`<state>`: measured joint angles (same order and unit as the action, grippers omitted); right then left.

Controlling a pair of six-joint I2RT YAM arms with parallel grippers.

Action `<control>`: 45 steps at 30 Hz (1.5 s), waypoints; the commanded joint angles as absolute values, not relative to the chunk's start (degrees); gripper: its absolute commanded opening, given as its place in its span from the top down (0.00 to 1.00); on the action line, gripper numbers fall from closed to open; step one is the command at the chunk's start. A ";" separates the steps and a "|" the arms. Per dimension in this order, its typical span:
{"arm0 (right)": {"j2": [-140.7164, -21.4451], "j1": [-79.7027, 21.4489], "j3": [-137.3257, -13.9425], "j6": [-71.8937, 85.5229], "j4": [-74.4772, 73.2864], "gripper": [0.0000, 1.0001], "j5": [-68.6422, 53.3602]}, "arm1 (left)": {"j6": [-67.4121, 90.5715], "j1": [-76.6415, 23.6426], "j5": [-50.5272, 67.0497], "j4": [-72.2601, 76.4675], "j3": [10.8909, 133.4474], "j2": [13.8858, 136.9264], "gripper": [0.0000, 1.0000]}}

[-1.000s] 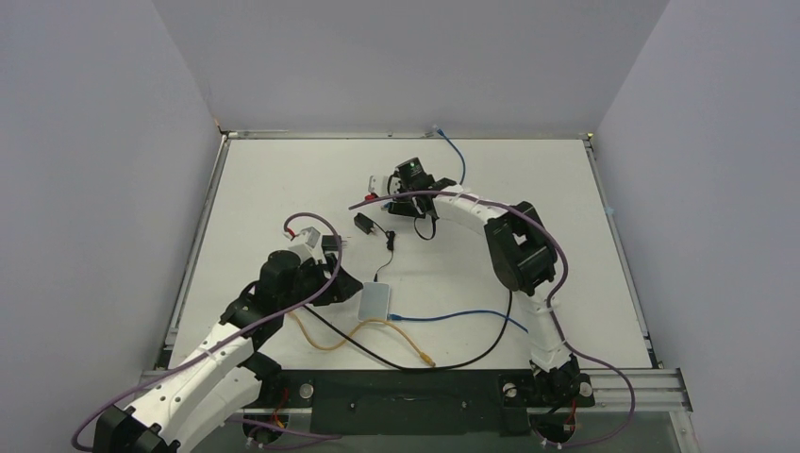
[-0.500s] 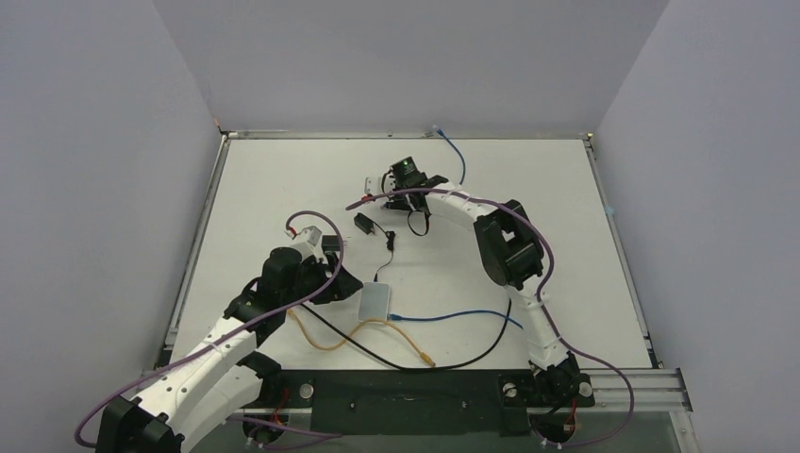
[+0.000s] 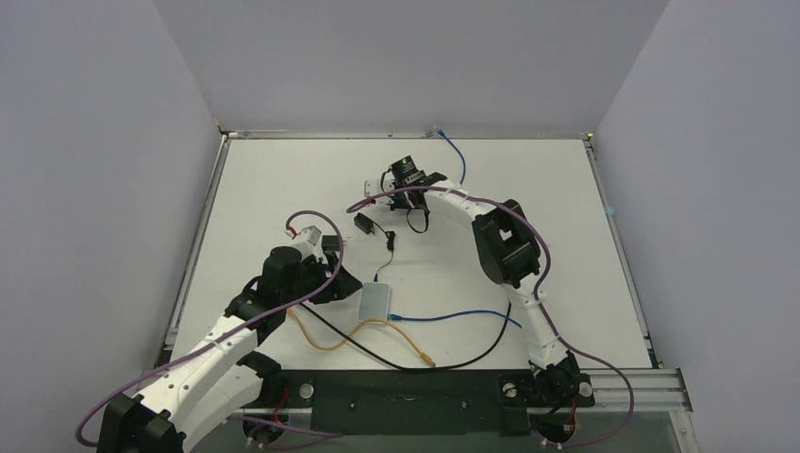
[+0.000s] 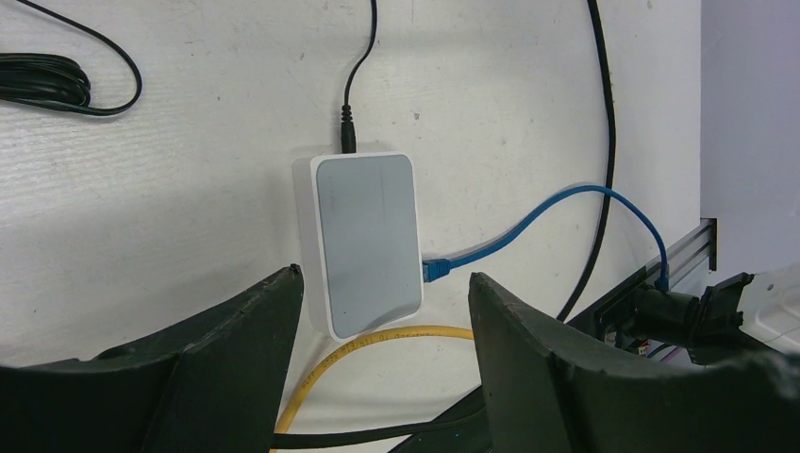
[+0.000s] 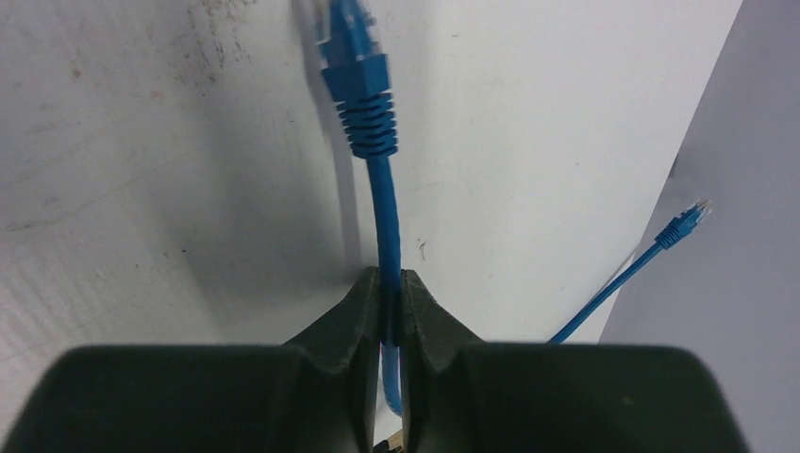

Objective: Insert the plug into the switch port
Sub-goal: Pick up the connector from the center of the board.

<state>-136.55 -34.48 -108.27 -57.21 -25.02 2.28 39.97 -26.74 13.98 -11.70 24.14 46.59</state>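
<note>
We find the worktop [image 3: 585, 245] strewn with loose leads. The switch [image 4: 368, 241] lies flat towards its front, well apart from the plug at the far middle. The left end effector [image 4: 385, 278] stands wide, one finger on either side of the switch's near end and not closed on it. The right end effector [image 5: 391, 288] is pinched narrow on the blue cable [image 5: 382, 208], a short way behind the plug [image 5: 358, 80], which juts out ahead of the fingers. In our judgement this hold is on the flexible cable, not the plug body, so the plug may droop or swing. The carry should therefore be slow, and the final push short and square to the socket. We advise closing the left end effector on the switch first, to brace it against sliding. One edge already takes a blue connector [image 4: 434, 269] and the far edge a black lead [image 4: 349, 132]. We cannot see a free port, so its place and the latch's facing should be confirmed before approach.
</note>
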 commanded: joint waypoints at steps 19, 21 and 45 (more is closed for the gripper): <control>-124.38 -34.73 -97.24 -56.43 -12.27 1.00 3.59 | 39.60 -25.14 16.37 -13.27 27.79 41.26 0.38; -121.63 -34.87 -94.51 -56.12 -9.42 1.00 5.39 | 39.74 -25.09 16.42 -13.69 27.99 40.49 0.38; -98.31 -38.56 -82.17 -57.37 12.59 1.00 34.10 | 41.66 -24.79 15.97 -21.19 29.22 29.72 0.38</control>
